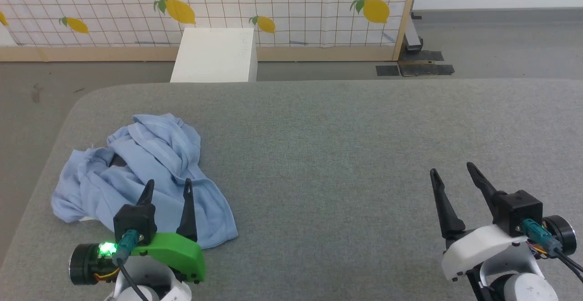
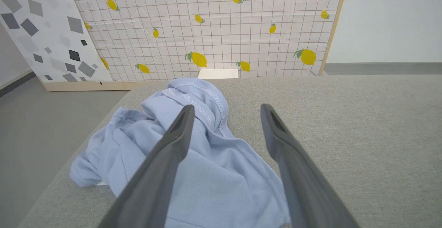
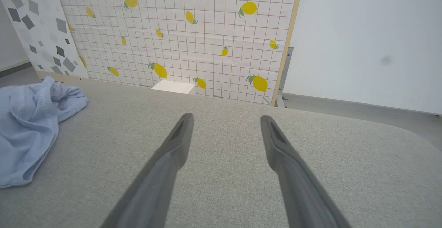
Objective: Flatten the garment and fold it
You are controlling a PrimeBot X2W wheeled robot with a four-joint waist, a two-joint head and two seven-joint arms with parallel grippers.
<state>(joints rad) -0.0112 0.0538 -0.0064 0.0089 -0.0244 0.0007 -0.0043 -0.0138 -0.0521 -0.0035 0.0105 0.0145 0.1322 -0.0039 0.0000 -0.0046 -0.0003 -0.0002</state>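
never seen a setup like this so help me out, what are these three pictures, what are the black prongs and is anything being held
It is a two-armed robot at a grey padded surface. The head view looks down from the robot's head; each wrist view looks along one arm's own prongs. Those dark prongs are the fingers of a pincer. The left pincer hangs open over a crumpled light-blue garment, gripping nothing. The right pincer is open too, over bare surface, well away from the cloth. Beyond the surface stand a white box and a lemon-print panel. Nothing is held.
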